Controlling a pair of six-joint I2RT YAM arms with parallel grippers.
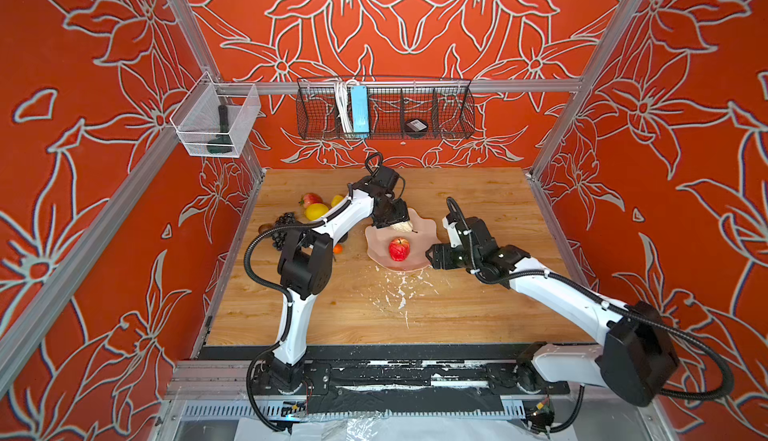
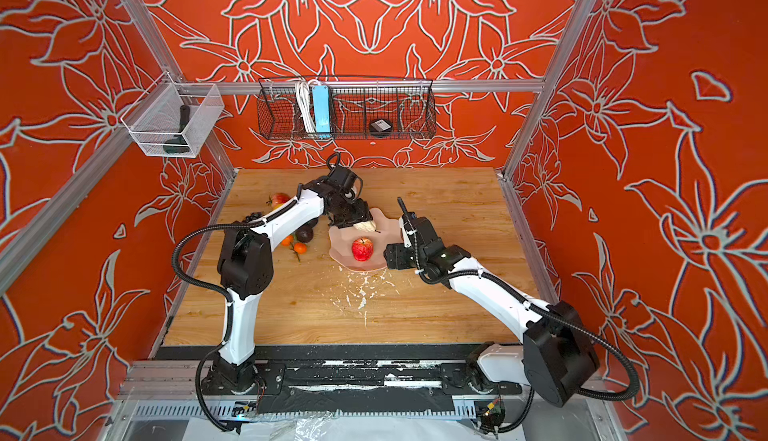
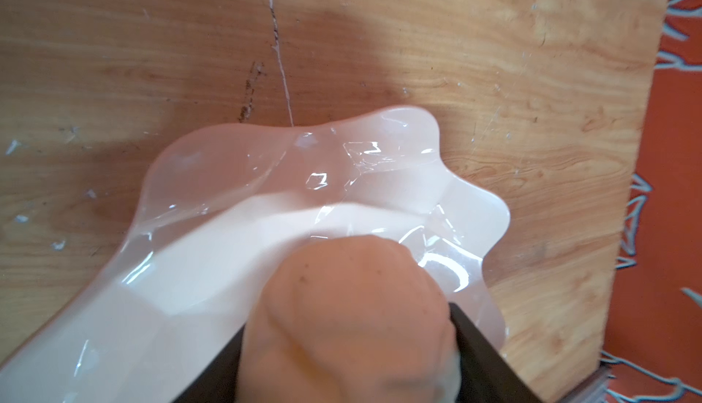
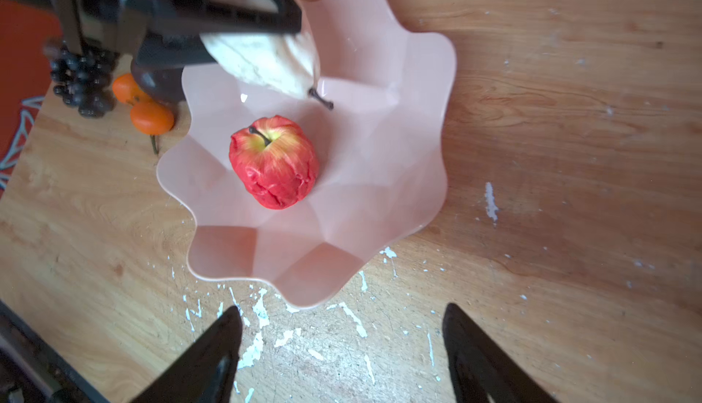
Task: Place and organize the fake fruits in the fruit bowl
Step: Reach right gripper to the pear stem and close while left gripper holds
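Observation:
The fruit bowl (image 1: 430, 227) (image 2: 390, 227) (image 4: 437, 78), pale pink with a wavy rim, stands mid-table with a red apple (image 1: 399, 249) (image 2: 362, 248) (image 4: 273, 162) in its middle. My left gripper (image 1: 395, 223) (image 3: 349, 344) is shut on a pale pear (image 1: 402, 225) (image 3: 349, 313) (image 4: 266, 63), held tilted over the bowl's far side (image 3: 494, 211), stem pointing down. My right gripper (image 1: 430, 254) (image 4: 342, 317) stands open and empty just outside the bowl's rim. More fake fruits lie left of the bowl: a lemon (image 1: 316, 211), black grapes (image 1: 282, 227) (image 4: 81, 82), small oranges (image 2: 300, 248) (image 4: 152, 116) and an avocado (image 2: 304, 233).
A black wire basket (image 1: 384, 110) hangs on the back wall and a white mesh box (image 1: 216, 121) on the left rail. White flakes (image 1: 399, 289) mark the wood in front of the bowl. The left arm's elbow (image 1: 305, 260) stands over the fruits on the left.

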